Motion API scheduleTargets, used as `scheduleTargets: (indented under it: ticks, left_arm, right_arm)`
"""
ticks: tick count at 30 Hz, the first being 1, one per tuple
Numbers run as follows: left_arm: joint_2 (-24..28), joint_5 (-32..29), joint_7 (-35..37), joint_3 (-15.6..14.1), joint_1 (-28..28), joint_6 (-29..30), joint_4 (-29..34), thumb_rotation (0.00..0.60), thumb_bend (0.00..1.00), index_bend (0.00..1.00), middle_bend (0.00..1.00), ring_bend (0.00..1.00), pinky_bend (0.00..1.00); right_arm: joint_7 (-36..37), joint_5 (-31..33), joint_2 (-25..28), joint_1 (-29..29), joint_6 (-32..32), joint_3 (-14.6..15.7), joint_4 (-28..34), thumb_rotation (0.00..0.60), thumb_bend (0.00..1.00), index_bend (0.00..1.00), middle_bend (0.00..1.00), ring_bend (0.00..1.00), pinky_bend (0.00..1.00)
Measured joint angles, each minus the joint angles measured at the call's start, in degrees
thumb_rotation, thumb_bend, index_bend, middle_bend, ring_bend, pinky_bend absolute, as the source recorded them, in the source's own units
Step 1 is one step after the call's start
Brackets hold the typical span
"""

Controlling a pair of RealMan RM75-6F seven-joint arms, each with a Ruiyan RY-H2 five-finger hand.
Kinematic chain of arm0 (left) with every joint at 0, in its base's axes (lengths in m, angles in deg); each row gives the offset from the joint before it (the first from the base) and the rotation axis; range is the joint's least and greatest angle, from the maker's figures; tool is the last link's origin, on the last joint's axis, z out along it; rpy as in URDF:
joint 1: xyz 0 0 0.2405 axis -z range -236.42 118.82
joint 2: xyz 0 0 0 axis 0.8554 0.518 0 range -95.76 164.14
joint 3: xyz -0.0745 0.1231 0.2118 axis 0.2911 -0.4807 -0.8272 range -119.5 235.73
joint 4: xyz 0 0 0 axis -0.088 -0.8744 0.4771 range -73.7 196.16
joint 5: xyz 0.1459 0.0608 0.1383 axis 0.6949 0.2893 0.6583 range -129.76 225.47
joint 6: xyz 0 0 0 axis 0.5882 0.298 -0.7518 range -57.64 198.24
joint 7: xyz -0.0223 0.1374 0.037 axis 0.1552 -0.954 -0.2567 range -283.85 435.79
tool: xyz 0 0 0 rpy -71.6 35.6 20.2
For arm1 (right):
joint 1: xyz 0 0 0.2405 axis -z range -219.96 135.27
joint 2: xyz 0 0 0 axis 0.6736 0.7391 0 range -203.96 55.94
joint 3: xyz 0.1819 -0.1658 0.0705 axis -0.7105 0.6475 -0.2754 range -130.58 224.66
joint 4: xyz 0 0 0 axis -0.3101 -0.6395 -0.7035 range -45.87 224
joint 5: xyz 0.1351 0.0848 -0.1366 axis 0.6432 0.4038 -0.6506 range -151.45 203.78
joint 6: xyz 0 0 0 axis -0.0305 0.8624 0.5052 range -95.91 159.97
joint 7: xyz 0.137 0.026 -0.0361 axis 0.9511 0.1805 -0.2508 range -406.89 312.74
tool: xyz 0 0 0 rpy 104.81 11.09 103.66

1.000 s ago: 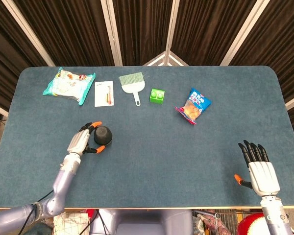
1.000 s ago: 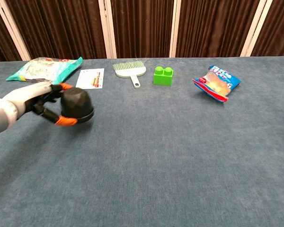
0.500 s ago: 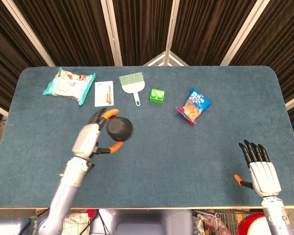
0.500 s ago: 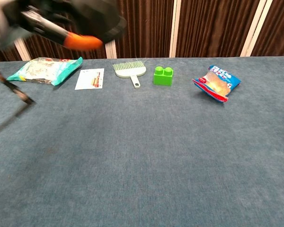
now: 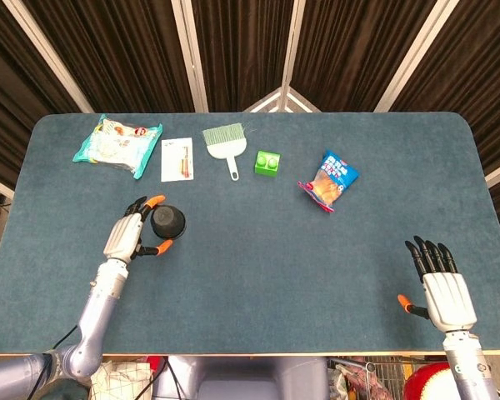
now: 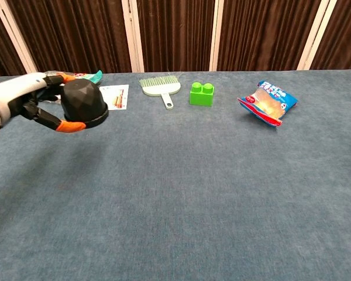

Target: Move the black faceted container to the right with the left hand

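The black faceted container [image 5: 167, 222] is dome-shaped and sits at the left of the blue table [image 5: 283, 275]. My left hand [image 5: 127, 239] grips it from its left side, orange fingertips above and below it. In the chest view the container [image 6: 83, 103] appears held a little above the cloth, with my left hand [image 6: 32, 102] wrapped around its left half. My right hand [image 5: 444, 292] is held above the table near the front right edge, fingers apart, holding nothing. The chest view does not show it.
Along the far side lie a teal snack bag [image 5: 117, 143], a white card [image 5: 177, 159], a small green brush [image 5: 226, 137], a green brick [image 5: 267, 162] and a blue chip bag [image 5: 329, 180]. The brick [image 6: 202, 93] and chip bag [image 6: 268, 103] lie right of the container.
Half a second ago the left hand had the container raised high and further right. Now hand and container are back down and to the left. The right hand has stayed still.
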Motion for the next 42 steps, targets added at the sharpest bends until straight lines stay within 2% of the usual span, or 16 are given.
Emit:
scheduleTargets:
  ticks: [6,15,20,29,42]
  left_arm:
    - [-1.1,-0.2,-2.3,-1.3,0.2,0.7,0.8,0.600,0.53,0.14,0.34,0.00,0.00]
    - [-5.1,-3.0,-0.5,-3.3,0.5,-4.0,-11.8,0.600,0.53,0.14,0.33,0.00,0.00]
    - [-8.9,-2.1,2.5,-4.1,1.1,-6.3,-18.5,0.600,0.53,0.13,0.25,0.00,0.00]
    - [-9.9,2.8,5.1,-5.0,1.1,-5.9,-19.5,0.600,0.49,0.11,0.01,0.00,0.00]
    - [-9.5,4.1,5.4,-4.8,1.0,-6.1,-18.5,0.600,0.49,0.11,0.01,0.00,0.00]
  right_arm:
    - [0.4,-1.0,0.1,0.5,0.8,0.8,0.0,0.600,0.21,0.00,0.00,0.01,0.00]
    - [0.3,-0.7,-0.1,0.3,0.2,0.8,-0.3,0.600,0.21,0.00,0.00,0.01,0.00]
    - [0.3,-0.5,0.0,0.3,0.1,0.7,-0.4,0.600,0.21,0.00,0.00,0.01,0.00]
    - [1.4,-0.8,0.5,0.2,0.2,0.6,-0.5,0.600,0.21,0.00,0.00,0.01,0.00]
    - [-0.1,0.3,-0.1,-0.7,-0.9,-0.2,0.5,0.600,0.21,0.00,0.00,0.01,0.00]
